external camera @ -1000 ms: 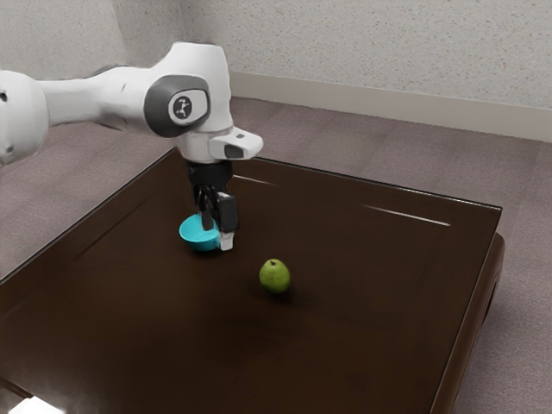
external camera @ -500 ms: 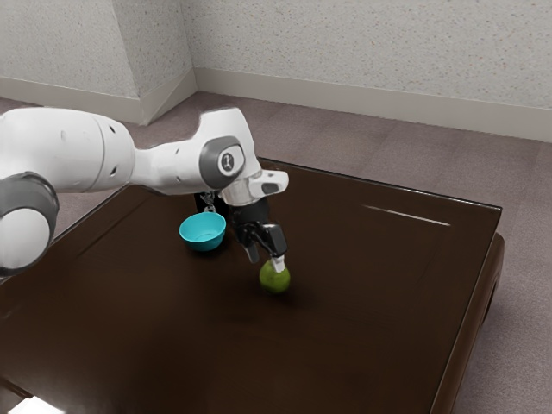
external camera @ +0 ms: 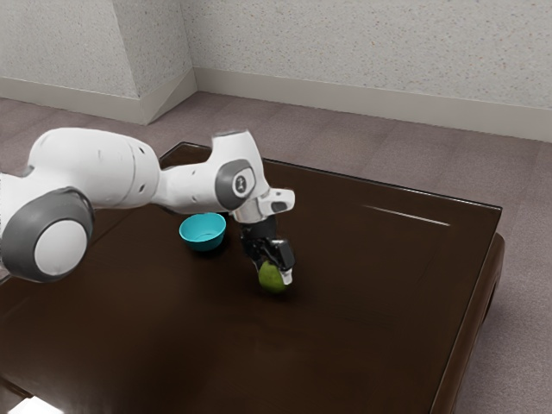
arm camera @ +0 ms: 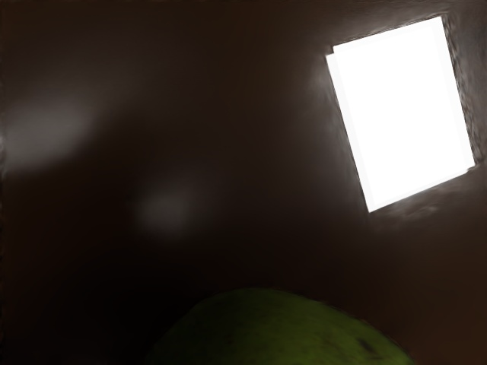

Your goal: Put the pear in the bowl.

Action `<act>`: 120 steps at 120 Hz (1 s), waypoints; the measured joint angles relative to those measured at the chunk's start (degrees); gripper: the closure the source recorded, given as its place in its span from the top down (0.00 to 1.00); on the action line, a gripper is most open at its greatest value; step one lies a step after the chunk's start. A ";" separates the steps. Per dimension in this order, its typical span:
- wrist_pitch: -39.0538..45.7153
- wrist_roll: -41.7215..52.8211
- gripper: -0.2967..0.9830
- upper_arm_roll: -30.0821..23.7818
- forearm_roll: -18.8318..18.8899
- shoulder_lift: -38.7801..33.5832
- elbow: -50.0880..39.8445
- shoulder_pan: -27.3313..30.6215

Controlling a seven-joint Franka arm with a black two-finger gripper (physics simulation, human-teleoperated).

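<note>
Low over the pear, the gripper (external camera: 272, 269) is open in the exterior view, with one finger on the pear's right side there and the other partly hidden at its left. The green pear (external camera: 272, 278) rests on the dark table between the fingers; its upper part is covered by the hand. In the wrist view the pear (arm camera: 281, 331) is a large green curve at the lower edge, just under the hand. The turquoise bowl (external camera: 203, 235) stands upright on the table, apart from the pear, toward the exterior view's left.
The dark brown table (external camera: 371, 302) has a raised edge along its far side. A bright white patch (external camera: 34, 405) lies at the exterior view's lower left corner. In the wrist view a white rectangle (arm camera: 403, 114) stands out on the dark surface.
My hand has moved from beside the bowl toward the exterior view's right and down around the pear. The bowl is now uncovered, and the pear has stayed about where it was.
</note>
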 joint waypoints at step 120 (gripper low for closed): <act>-6.29 -1.48 0.46 11.49 10.83 -6.91 2.94 -0.41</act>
